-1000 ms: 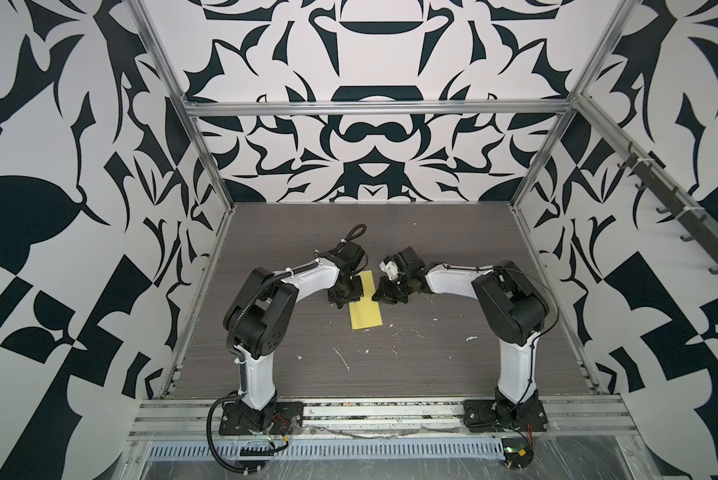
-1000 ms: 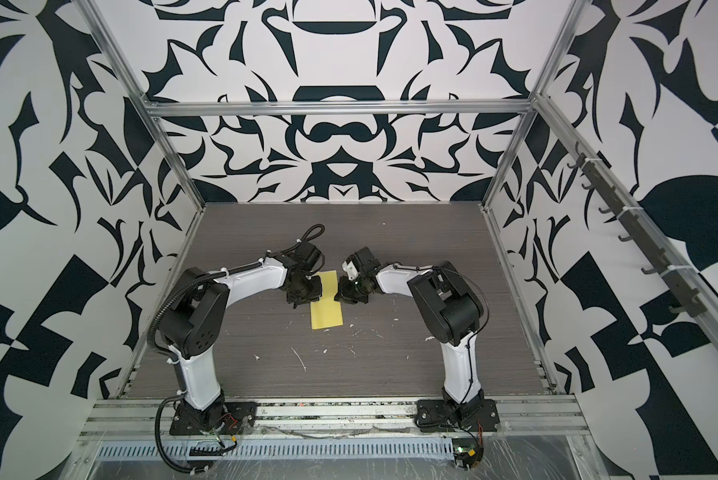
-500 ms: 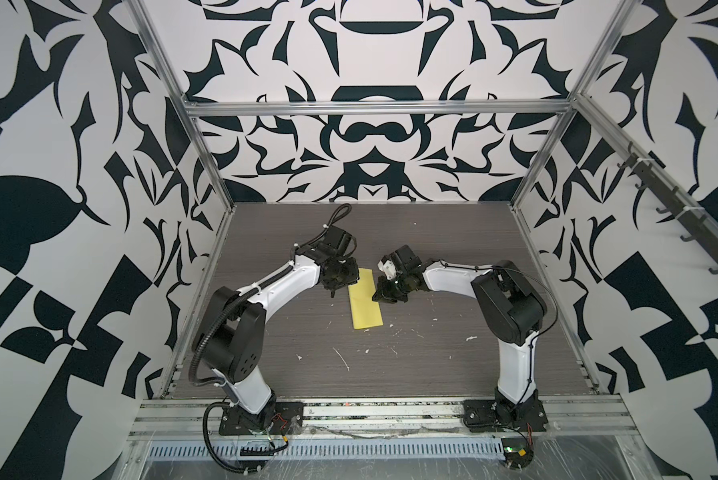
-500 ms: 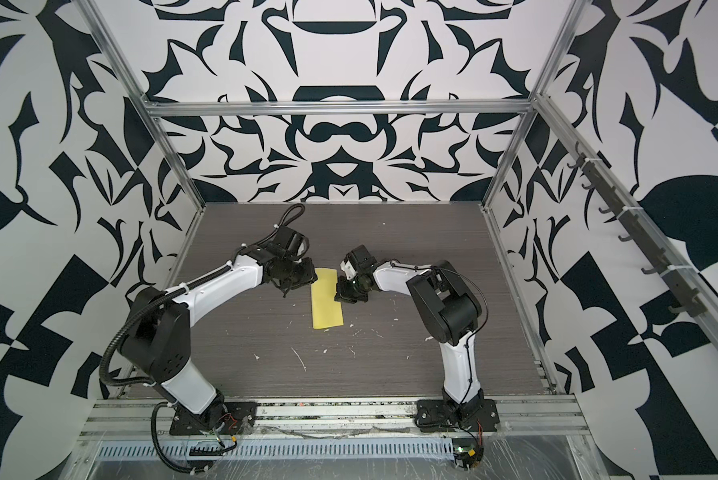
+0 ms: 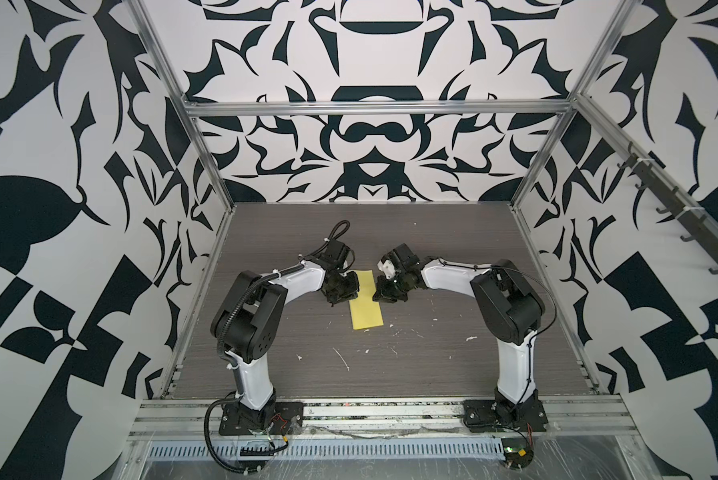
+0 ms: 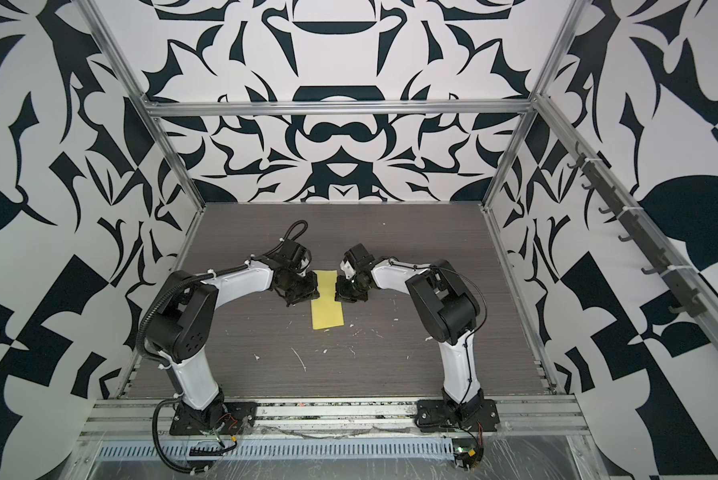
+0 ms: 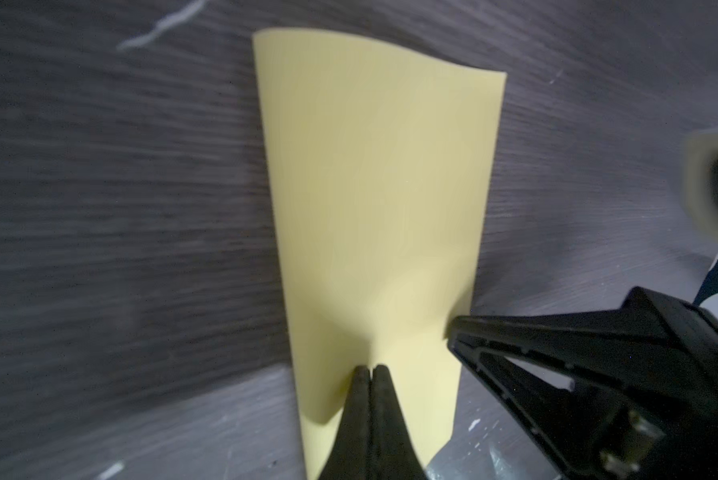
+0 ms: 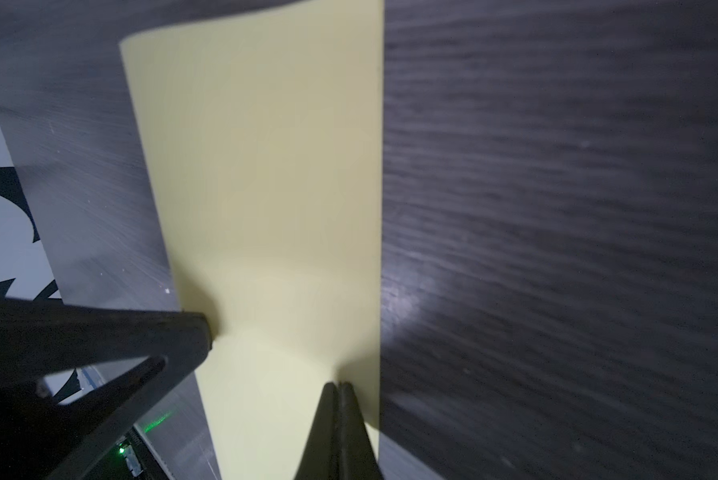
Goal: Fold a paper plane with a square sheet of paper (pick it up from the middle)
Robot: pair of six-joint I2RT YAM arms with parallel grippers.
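Paper (image 5: 365,307) lies as a narrow strip, apparently halved, one end between the grippers and the rest running away from their tips. The left gripper (image 7: 372,369) is closed, seemingly with nothing between its tips. The right gripper (image 8: 339,384) is closed, its tips pressing on the sheet. By the look of it, the nose and wing folds remain. No writing is legible.

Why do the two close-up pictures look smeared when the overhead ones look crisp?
Left wrist view: table grain streaks, likely motion blur. Right wrist view: same streaks, plus a glare patch beside the paper. Both top views: sharp, evenly lit.
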